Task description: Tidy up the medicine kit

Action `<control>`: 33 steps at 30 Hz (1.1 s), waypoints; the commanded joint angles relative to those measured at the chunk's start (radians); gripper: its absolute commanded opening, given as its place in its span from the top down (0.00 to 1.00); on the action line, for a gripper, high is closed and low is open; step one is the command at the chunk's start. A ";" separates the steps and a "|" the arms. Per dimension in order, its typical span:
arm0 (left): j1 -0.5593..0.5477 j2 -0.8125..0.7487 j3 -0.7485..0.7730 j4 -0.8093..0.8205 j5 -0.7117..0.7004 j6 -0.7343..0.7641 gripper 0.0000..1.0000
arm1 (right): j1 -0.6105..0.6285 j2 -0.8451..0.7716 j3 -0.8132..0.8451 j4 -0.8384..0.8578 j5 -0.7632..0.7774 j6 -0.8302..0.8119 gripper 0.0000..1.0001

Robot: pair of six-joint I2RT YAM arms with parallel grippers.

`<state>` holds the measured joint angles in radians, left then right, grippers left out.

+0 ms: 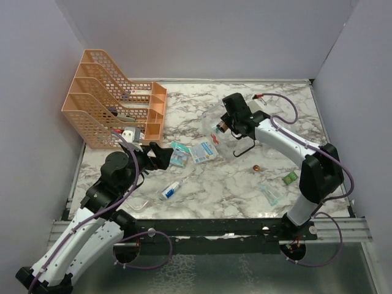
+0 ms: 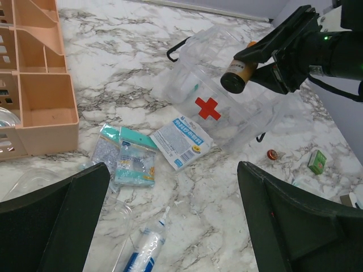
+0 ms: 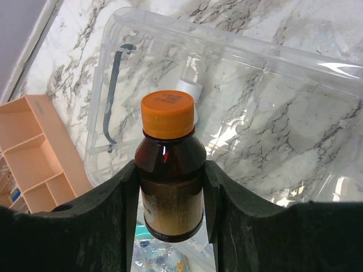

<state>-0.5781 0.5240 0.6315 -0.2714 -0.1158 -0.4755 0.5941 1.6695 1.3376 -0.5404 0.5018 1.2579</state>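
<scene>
Nearest the arms' bases, the left end effector [image 1: 163,155] is hanging spread wide and gripping nothing over the marbled bench [image 1: 233,184], just short of the loose supplies. One blue-and-white tube [image 2: 144,252], two teal-topped packets [image 2: 133,163] and one white-and-blue sachet [image 2: 181,141] are lying there, the packets touching each other and the sachet just beside them. Off to the right, one small green box [image 1: 290,178], one small round brown piece [image 1: 257,168] and one clear wrapper [image 1: 271,193] are lying well apart from that cluster.

Farther in, near mid-bench, the medicine kit [image 2: 227,107], a single clear box marked with a red cross, is sitting just beyond the sachet; one white item [image 3: 190,90] is showing through its plastic, and how its lid is standing I cannot tell. Above it, the right end effector [image 3: 171,198] is pinching one brown bottle [image 3: 171,164] with an orange cap by its body, tilted over the box.

The step in hand looks to be loading this bottle into the kit. The next move is likely calling for a careful descent into the box, clear of its wall and the white item, before the fingers are parting; by my count seven loose pieces are waiting after that.

Farthest back, at the left wall, one orange file rack [image 1: 113,104] is standing with a few oddments in its trays.
</scene>
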 commanded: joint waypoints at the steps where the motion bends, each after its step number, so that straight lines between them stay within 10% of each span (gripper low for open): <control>1: 0.000 -0.014 0.004 -0.004 -0.023 0.008 0.01 | -0.004 0.085 0.063 -0.051 0.028 0.100 0.71; 33: 0.001 0.007 -0.001 -0.008 -0.026 0.002 0.01 | -0.006 0.283 0.123 -0.028 -0.110 0.191 0.53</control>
<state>-0.5781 0.5282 0.6315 -0.2722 -0.1207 -0.4763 0.5869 1.9392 1.4334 -0.5987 0.4053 1.4609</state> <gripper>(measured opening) 0.992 0.437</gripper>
